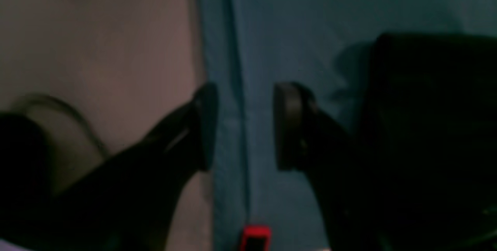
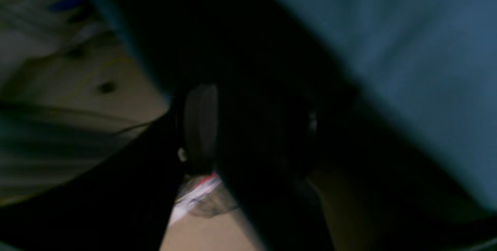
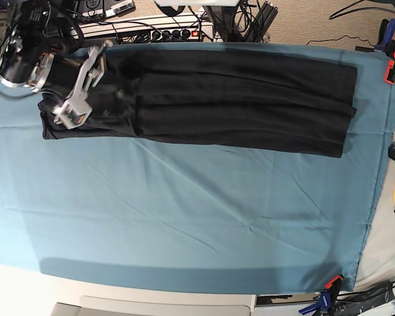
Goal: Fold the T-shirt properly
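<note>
Left wrist view: dim and blurred. The left gripper (image 1: 245,127) has its two dark pads well apart with nothing between them; only the teal table cloth (image 1: 295,30) shows through the gap. A seam or fold of the cloth runs up between the pads, and to its left lies a pale floor (image 1: 97,49). The large black short-sleeved T-shirt (image 1: 431,99) fills the right side as a dark mass, cut off by the frame edge; it lies beside the right pad, and whether they touch cannot be told. A small red clamp (image 1: 255,237) sits at the bottom edge, half cut off.

Right wrist view: darker still and smeared. One pad (image 2: 200,121) of the right gripper (image 2: 252,125) is plain; the other is lost in blackness except for a small bright spot. Black fabric fills the space between the pads, but a grip on it cannot be made out.

Base view: the T-shirt (image 3: 237,99) lies folded into a long band across the far part of the cloth (image 3: 184,217). The right arm's silver gripper (image 3: 71,113) hangs over the shirt's left end, its jaws seen from above and unreadable. The left arm is mostly out of frame, its gripper just showing at the right edge.
</note>
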You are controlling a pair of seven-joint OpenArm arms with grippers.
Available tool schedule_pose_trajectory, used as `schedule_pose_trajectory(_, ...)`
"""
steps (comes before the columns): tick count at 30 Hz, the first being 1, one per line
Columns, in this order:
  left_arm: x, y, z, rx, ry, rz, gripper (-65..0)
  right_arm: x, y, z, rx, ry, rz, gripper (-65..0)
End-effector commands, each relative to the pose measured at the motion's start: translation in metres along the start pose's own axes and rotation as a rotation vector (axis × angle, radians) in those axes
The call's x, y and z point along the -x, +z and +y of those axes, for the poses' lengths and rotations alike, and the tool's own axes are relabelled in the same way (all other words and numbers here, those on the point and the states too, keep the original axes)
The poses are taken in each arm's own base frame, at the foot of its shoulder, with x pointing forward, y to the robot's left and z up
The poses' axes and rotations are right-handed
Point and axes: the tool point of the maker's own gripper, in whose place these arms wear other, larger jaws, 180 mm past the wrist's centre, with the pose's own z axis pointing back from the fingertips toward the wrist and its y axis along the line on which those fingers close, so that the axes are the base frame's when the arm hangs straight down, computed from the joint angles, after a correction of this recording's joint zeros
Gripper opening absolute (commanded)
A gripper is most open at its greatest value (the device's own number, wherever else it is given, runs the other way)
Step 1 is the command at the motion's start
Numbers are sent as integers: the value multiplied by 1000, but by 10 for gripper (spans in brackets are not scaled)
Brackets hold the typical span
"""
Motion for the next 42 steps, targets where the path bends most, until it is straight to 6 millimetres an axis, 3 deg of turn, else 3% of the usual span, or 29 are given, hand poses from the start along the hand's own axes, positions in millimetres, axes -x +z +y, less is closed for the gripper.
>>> schedule_pose_trajectory(1,-15,13,3,10,6,-44,-401,-15,7,-9,59,33,-61,-370)
schedule_pose_trajectory(5,-12,16,-14,124,14,-34,-401,-22,25,-46,278,32,-133,-370)
schedule_pose_trajectory(11,-12,13,-34,226,15,-56,-401,-6,46,-80,510,2,-99,-371)
schedule_pose_trajectory(18,-3,10,-44,282,37,-46,-401,2,38,-83,547,64,-31,-371)
schedule_pose_trajectory(23,9,9,-51,327,62,-26,-401,8,21,-76,528,115,19,-371)
schedule_pose_trajectory(33,86,-2,-68,430,133,123,-401,10,10,-72,520,140,44,-371)
schedule_pose_trajectory(37,90,-9,-79,464,119,105,-392,9,10,-71,517,138,39,-371)
schedule_pose_trajectory(42,87,-17,-85,474,125,67,-326,10,10,-71,516,137,42,-371)
